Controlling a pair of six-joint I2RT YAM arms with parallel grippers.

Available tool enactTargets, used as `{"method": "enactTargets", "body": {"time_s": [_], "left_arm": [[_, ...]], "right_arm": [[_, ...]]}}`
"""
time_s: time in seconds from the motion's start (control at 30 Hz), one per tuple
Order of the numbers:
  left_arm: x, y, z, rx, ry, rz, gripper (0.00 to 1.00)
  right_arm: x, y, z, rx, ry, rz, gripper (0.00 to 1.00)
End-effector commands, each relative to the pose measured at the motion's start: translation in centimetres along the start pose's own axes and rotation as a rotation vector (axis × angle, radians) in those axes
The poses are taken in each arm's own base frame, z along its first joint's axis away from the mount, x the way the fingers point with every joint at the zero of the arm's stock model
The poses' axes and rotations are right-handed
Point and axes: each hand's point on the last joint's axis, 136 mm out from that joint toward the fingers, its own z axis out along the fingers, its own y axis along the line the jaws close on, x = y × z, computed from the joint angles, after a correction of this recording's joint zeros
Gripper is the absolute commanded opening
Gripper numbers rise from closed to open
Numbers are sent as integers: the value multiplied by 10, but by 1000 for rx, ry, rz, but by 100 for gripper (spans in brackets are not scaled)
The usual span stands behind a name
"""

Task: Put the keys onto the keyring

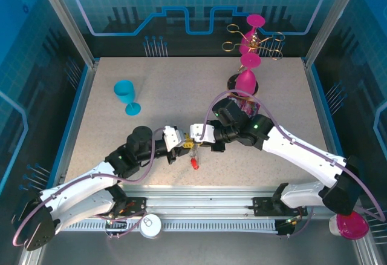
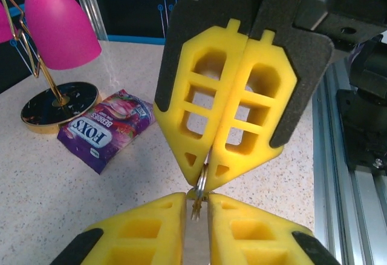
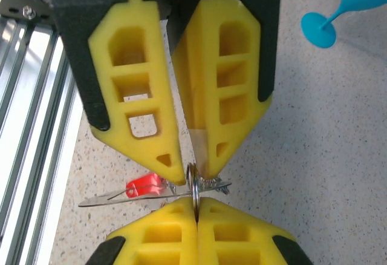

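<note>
Near the counter's (image 1: 181, 89) middle, the right gripper's (image 3: 196, 207) jaws clamp a small silver ring (image 3: 193, 180) while the left gripper's (image 2: 196, 203) jaws stand a slit apart around it. A red-headed metal key (image 3: 145, 186) sits just beside the ring; a purple snack packet (image 2: 109, 129) lies farther back.

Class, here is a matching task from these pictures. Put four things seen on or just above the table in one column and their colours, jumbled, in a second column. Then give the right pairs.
Column A
1. goblet
2. snack packet
3. key head
4. small ring

Column B
a. silver
b. red
c. blue
d. purple

Pairs: 1-c, 2-d, 3-b, 4-a
</note>
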Motion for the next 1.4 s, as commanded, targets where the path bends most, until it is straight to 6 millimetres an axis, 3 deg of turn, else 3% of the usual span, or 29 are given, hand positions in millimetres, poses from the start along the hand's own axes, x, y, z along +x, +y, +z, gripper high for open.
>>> {"method": "enactTargets", "body": {"time_s": [0.0, 0.23, 0.47, 0.67, 0.77, 0.93, 1.1, 1.37], "left_arm": [[-14, -1, 1, 20, -15, 29, 14], [-17, -4, 2, 41, -18, 36, 9], [-23, -8, 0, 57, -45, 51, 0], [-29, -7, -9, 28, -120, 53, 0], [-32, -9, -12, 27, -161, 44, 0], [-35, -9, -15, 21, -191, 30, 0], [-37, -10, -15, 27, -206, 21, 0], [-39, -12, -15, 38, -220, 18, 0]], "right_arm": [[-7, 4, -6, -11, 26, -67, 0], [-27, 9, -9, -47, -42, -84, 0], [-31, 14, -12, -56, -77, -78, 0], [-37, -9, -42, 61, -288, 75, 28], [-28, -11, -47, 74, -350, 137, 31], [-16, -5, -39, 63, -341, 185, 31], [-19, -2, -33, 28, -360, 205, 30], [-20, -2, -23, 0, -362, 216, 15]]}}
